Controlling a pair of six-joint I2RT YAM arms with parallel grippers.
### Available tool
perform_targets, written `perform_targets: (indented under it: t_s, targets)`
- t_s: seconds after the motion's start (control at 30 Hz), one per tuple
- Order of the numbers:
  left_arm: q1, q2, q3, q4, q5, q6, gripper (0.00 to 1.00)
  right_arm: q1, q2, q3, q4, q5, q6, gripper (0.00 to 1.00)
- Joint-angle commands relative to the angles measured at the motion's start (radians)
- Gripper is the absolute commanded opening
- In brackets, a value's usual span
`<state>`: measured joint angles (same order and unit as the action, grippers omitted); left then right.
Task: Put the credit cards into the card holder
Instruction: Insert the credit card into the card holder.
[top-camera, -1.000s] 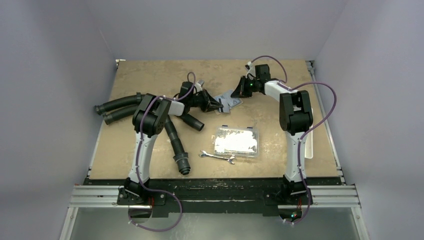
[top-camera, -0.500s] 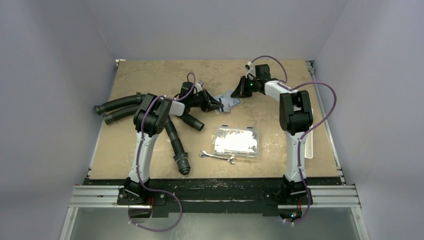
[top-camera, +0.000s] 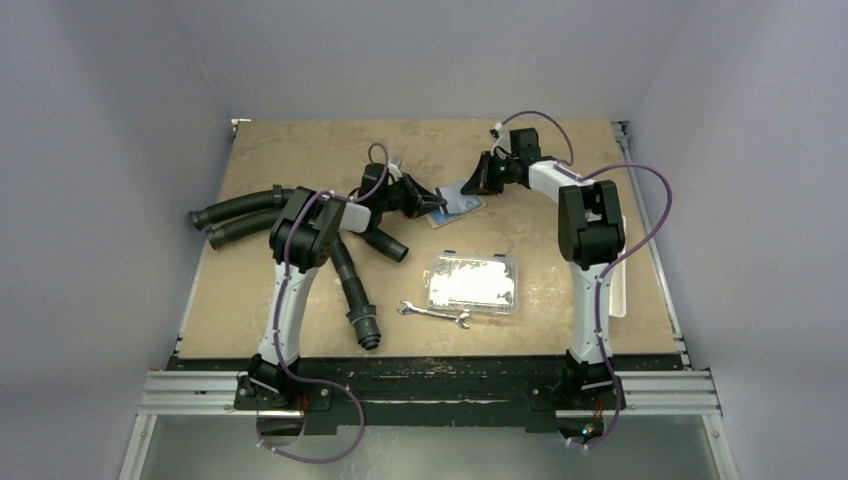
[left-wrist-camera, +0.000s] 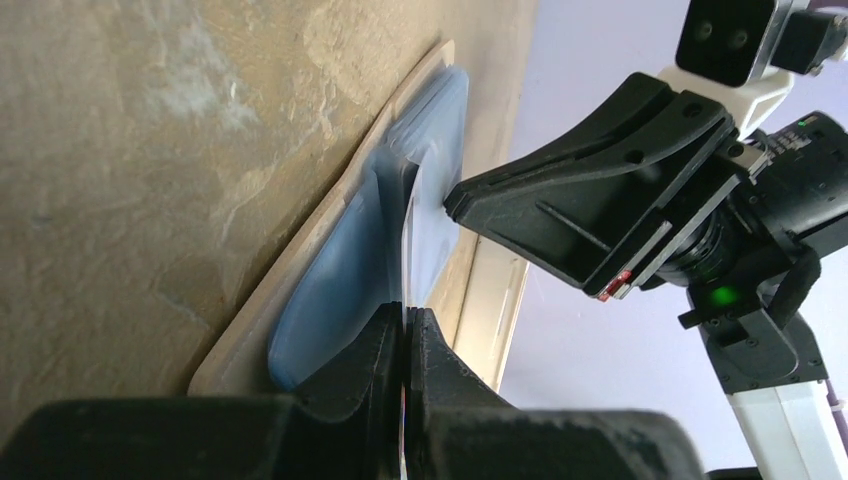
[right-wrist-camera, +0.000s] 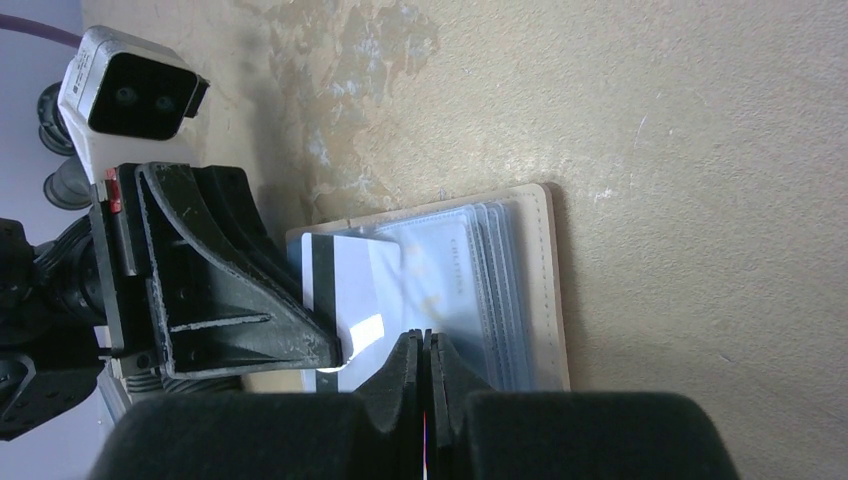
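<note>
I clamp the stiff, slick credit card (right-wrist-camera: 355, 280) by its edge in the left claw (left-wrist-camera: 405, 318); the right claw (right-wrist-camera: 424, 345), closed, meets the card holder (right-wrist-camera: 505, 300).

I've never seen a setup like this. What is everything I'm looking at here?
table: one, tan, under everything
hoses: several, black and ribbed, left side
clear box: one, transparent, near centre
wrench: one, silver, just in front of the clear box
tray: one, white, right edge
card holder: one, grey-blue with tan rim, far centre
credit card: one, pale with black stripe, over the card holder
left gripper: black, pinching the credit card
right gripper: black, closed at the card holder
</note>
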<state>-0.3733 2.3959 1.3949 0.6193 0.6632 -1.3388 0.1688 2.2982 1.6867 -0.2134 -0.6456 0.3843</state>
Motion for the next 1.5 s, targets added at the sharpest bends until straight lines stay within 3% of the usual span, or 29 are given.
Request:
perform_targets:
  t_s: [0.0, 0.4, 0.63, 0.97, 1.13, 1.3, 1.47]
  targets:
    - [0.010, 0.017, -0.012, 0.075, -0.084, -0.035, 0.00, -0.003, 0.027, 0.015, -0.025, 0.041, -0.018, 0.00]
    - [-0.021, 0.024, -0.036, 0.145, -0.142, -0.069, 0.00, 0.000, 0.025, 0.006, -0.016, 0.027, -0.016, 0.00]
    - [-0.036, 0.030, -0.053, 0.195, -0.190, -0.085, 0.00, -0.048, 0.005, 0.045, 0.023, -0.126, 0.051, 0.00]
    - [-0.036, 0.034, -0.048, 0.137, -0.181, -0.041, 0.00, -0.086, 0.025, 0.120, -0.057, -0.114, -0.008, 0.31]
    - [-0.036, 0.042, -0.037, 0.135, -0.178, -0.041, 0.00, -0.077, 0.084, 0.153, -0.086, -0.118, -0.031, 0.34]
    - [-0.039, 0.045, -0.028, 0.139, -0.187, -0.046, 0.00, -0.055, 0.115, 0.149, -0.079, -0.118, -0.029, 0.31]
    - [-0.053, 0.055, -0.017, 0.142, -0.207, -0.064, 0.00, -0.048, 0.113, 0.121, -0.062, -0.121, -0.018, 0.16]
